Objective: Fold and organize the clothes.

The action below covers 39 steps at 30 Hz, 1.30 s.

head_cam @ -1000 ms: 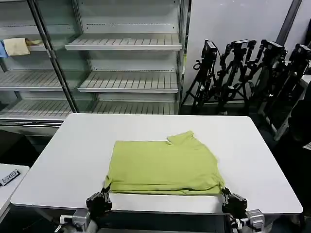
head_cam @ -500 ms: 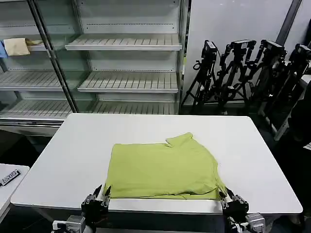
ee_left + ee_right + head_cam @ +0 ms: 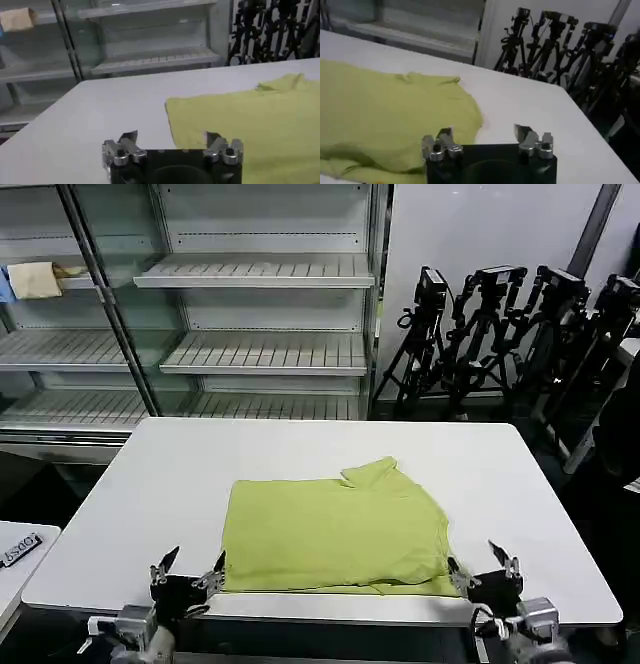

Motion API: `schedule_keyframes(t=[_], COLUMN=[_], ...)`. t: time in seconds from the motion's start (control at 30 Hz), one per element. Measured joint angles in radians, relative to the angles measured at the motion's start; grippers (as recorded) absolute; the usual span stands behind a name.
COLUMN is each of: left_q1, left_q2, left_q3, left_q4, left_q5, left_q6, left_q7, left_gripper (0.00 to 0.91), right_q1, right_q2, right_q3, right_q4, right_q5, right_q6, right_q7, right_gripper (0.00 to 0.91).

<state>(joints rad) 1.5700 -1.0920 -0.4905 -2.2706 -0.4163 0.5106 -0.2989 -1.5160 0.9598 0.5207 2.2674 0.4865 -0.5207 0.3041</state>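
Both hands let go & backed off, left hand [image 3: 187,569] & right hand [image 3: 487,565] now spread at frame bottom, T-shirt [image 3: 335,531] folded once mid-surface [image 3: 150,494], more folds likely left.

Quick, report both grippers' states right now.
Left gripper: open, holding nothing, at the T-shirt's near left corner.
Right gripper: open, holding nothing, at its near right corner.

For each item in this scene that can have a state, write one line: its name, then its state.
T-shirt: folded, flat on the table, not held.
Left gripper: jaws open, at the shirt's near left corner.
Right gripper: jaws open, at its near right corner.
Shelves: mostly empty, a beige cloth at the upper left.
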Motion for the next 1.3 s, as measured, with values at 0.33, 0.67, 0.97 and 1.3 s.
schedule_keyframes(t=[0.33, 0.67, 0.97, 1.3], left_q1=[-0.217, -0.475, -0.675, -0.797], left_q2=[0.069, 0.091, 0.067, 0.054], left_q3=[0.087, 0.232, 0.342, 0.417], left_q4=[0.111, 0.301, 0.489, 0.643], left_q5=[-0.097, -0.163, -0.198, -0.238], left_q6=[0.038, 0.056, 0.061, 0.065], left_q7=[-0.041, -0.066, -0.074, -0.075], left_gripper=[0.907, 0.907, 0.907, 0.907], right_q1=[0.298, 0.599, 0.801, 0.928], right_q2=[0.013, 0.062, 0.14, 0.226], right_q3=[-0.171, -0.349, -0.467, -0.529], right_q4=[-0.139, -0.371, -0.59, -0.778], right_q5=[0.095, 0.176, 0.194, 0.183], right_q6=[-0.036, -0.05, -0.055, -0.058], right_q7=[0.079, 0.12, 0.128, 0.119], right_gripper=[0.907, 0.907, 0.907, 0.907])
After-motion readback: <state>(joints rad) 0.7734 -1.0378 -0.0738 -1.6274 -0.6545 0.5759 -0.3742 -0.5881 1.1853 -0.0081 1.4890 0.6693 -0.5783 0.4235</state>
